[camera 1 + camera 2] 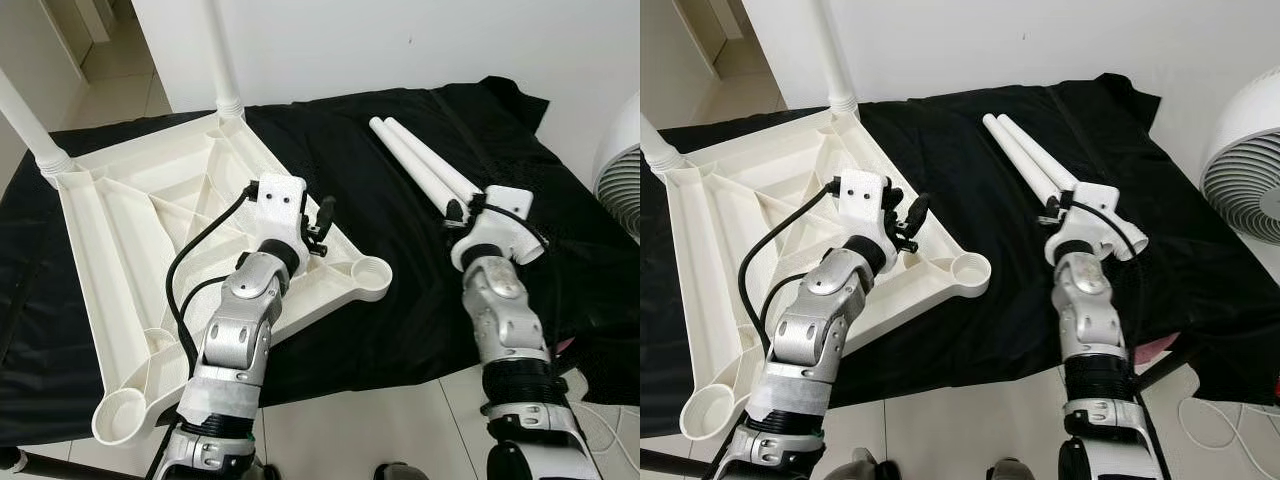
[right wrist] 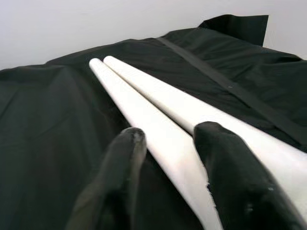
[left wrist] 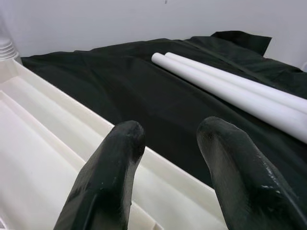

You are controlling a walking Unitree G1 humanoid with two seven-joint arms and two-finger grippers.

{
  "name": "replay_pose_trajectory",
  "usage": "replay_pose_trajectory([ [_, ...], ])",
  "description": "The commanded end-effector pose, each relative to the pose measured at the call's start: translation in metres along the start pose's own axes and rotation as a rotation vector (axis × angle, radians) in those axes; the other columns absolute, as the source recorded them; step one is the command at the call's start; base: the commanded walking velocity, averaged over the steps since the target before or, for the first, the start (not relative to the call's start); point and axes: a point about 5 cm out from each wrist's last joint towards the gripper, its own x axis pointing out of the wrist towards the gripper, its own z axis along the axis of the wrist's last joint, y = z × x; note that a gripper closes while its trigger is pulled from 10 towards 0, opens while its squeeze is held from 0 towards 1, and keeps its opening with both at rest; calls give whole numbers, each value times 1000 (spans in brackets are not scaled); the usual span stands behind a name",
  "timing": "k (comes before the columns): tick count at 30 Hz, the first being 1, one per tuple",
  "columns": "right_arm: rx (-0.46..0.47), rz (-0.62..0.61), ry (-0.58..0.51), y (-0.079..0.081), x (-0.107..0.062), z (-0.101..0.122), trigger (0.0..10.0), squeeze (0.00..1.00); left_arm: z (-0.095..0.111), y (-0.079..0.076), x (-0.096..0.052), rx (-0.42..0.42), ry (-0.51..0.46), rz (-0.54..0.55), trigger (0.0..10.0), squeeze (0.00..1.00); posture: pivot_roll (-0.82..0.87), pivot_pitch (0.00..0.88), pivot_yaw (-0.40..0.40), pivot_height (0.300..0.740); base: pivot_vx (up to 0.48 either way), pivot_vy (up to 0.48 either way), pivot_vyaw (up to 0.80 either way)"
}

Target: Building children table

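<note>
The white table top (image 1: 130,230) lies upside down on a black cloth (image 1: 400,310). Two white legs (image 1: 225,60) stand upright in its far corner sockets. An empty socket (image 1: 366,271) sits at its near right corner and another (image 1: 124,411) at its near left corner. Two loose white legs (image 1: 420,165) lie side by side on the cloth to the right. My left gripper (image 3: 168,143) hovers open over the table top's right rim. My right gripper (image 2: 165,143) is open at the near end of the loose legs, its fingers astride the nearer one (image 2: 158,134).
A white fan (image 1: 1250,170) stands at the right, beside the cloth. A white wall runs behind the work area. Tiled floor shows at the near edge, with a white cable (image 1: 1215,425) on it. A black cable (image 1: 190,250) loops from my left wrist.
</note>
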Motion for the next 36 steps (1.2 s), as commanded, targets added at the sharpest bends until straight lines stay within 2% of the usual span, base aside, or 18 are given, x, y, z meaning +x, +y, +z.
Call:
replay_pose_trajectory([
  [1, -1, -8, 9, -4, -2, -1, 10000, 1000, -2, -14, -2, -33, 5, -69, 10000, 0, -158, 76, 70, 740, 0, 0, 0],
  [7, -29, -80, -2, -14, -6, 4, 10000, 1000, -1, -12, 1, -11, 3, -58, 10000, 0, -161, 80, 75, 740, 0, 0, 0],
  [8, -57, -124, 15, -19, -9, 2, 10000, 925, 3, -9, 4, -5, -10, -26, 10000, 0, -159, 81, 77, 740, 0, 0, 0],
  [9, -80, -158, 32, -23, -12, 0, 10000, 0, 7, -6, 8, -12, -21, 11, 10000, 0, -159, 81, 77, 740, 0, 0, 0],
  [14, -76, -176, 39, -26, -22, -3, 10000, 0, 17, -2, 14, -45, -52, 54, 10000, 0, -152, 88, 83, 740, 0, 0, 0],
  [15, -75, -145, 49, -25, -30, -8, 10000, 0, 22, -2, 16, -60, -75, 59, 10000, 0, -152, 88, 83, 740, 0, 0, 0],
  [20, -50, -43, 83, -18, -38, -17, 10000, 0, 27, -4, 18, -82, -100, 57, 10000, 0, -155, 95, 93, 740, 0, 0, 0],
  [24, -57, 63, 94, -14, -32, -18, 10000, 0, 31, -9, 22, -102, -114, 43, 10000, 0, -158, 96, 103, 740, 0, 0, 0],
  [27, -57, 63, 94, -14, -32, -18, 10000, 0, 31, -9, 22, -102, -114, 43, 10000, 0, -158, 96, 103, 740, 0, 0, 0],
  [34, -159, 166, 95, -21, -14, -9, 10000, 0, 35, -14, 26, -119, -130, 17, 10000, 0, -163, 87, 105, 740, 0, 0, 0],
  [36, -159, 166, 95, -21, -14, -9, 10000, 0, 35, -14, 26, -119, -130, 17, 10000, 0, -163, 87, 105, 740, 0, 0, 0],
])
